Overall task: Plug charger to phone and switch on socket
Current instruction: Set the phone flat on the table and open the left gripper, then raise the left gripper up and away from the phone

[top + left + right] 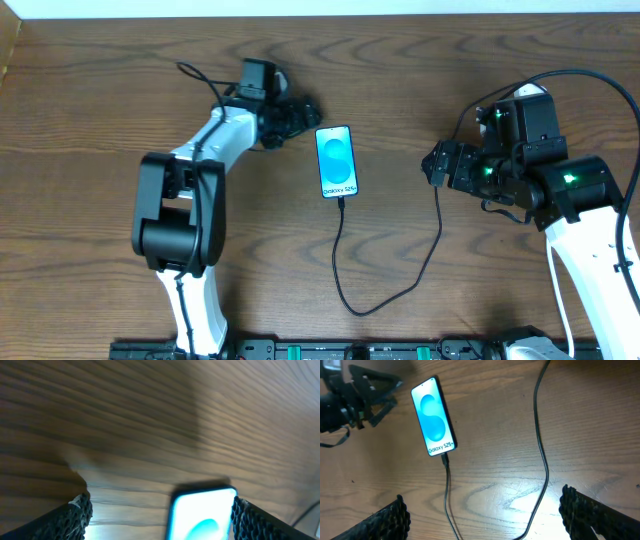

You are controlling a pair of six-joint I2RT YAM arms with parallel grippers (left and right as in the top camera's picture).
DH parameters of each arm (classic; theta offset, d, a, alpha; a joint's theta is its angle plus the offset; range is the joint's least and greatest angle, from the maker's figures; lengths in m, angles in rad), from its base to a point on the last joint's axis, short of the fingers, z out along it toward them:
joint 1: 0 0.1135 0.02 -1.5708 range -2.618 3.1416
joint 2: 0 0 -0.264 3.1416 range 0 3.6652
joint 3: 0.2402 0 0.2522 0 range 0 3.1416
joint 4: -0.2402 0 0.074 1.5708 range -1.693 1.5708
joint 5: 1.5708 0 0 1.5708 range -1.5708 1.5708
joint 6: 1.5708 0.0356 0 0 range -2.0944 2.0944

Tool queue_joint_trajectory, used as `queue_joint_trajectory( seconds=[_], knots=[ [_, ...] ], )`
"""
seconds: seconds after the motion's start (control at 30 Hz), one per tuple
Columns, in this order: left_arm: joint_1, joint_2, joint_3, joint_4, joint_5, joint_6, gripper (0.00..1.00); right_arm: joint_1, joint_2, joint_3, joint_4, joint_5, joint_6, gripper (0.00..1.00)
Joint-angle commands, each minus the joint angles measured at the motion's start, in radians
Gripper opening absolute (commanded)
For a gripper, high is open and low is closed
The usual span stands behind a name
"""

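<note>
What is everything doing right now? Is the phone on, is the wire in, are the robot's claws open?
Phone: lying flat, screen lit.
Charger: plug tip in the phone's bottom end.
Left gripper: open, at the phone's top end.
Right gripper: open, holding nothing.
Socket: not in sight, so its switch cannot be told.

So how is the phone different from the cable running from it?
The phone is a flat rectangle with a glowing blue screen; the cable is thin, black and unlit. The phone lies straight; the cable bends in a long loop. Both lie on the wooden table, meeting at the phone's bottom edge.
</note>
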Motion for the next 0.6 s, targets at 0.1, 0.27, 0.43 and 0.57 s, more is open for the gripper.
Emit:
queue_joint_trajectory(
  seconds=[0.1, 0.27, 0.43, 0.57],
  knots=[
    [0.055, 0.031, -0.059, -0.061, -0.103, 0.021, 0.92, 0.005, -0.004, -0.008, -0.005, 0.011, -0.023, 0.96],
    [0.086, -0.116, -0.059, -0.111, -0.165, 0.118, 0.92, 0.005, -0.004, -0.008, -0.005, 0.037, -0.022, 0.97],
    [0.095, -0.330, -0.059, -0.228, -0.278, 0.161, 0.92, 0.005, -0.003, -0.008, -0.006, 0.037, -0.022, 0.99],
    [0.094, -0.512, -0.059, -0.345, -0.278, 0.167, 0.92, 0.005, -0.003, -0.008, -0.006, 0.038, -0.022, 0.99]
  ],
)
